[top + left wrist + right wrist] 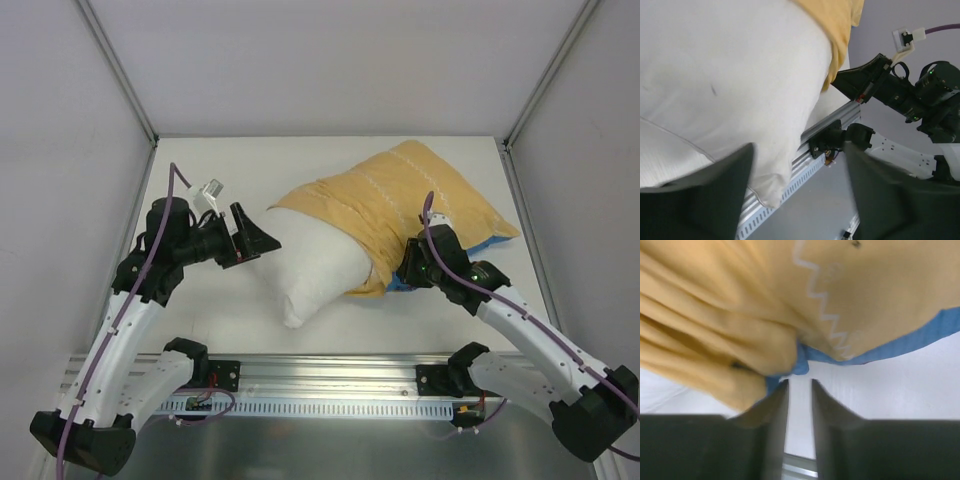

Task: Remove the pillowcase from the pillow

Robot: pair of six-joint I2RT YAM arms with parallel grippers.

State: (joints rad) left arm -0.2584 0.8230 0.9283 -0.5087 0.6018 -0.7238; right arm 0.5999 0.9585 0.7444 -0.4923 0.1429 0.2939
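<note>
The white pillow (pixel 310 262) lies across the middle of the table, its left half bare. The yellow-orange pillowcase (pixel 400 195) still covers its right half, bunched up at its opening, with a blue edge underneath (pixel 920 340). My left gripper (pixel 262 240) is open at the pillow's bare left end. In the left wrist view the gripper (pixel 799 150) has the pillow (pixel 730 85) filling the space ahead and a pillow corner hanging beside one finger, not pinched. My right gripper (pixel 408 268) is at the pillowcase's near edge. Here the gripper (pixel 800 384) is closed to a narrow slit, its tips just below the blue hem, with nothing in the slit.
A slotted aluminium rail (pixel 330 375) runs along the table's near edge, close under the pillow's corner. White enclosure walls and metal posts (pixel 120 70) bound the table on three sides. The right arm (pixel 900 90) shows in the left wrist view.
</note>
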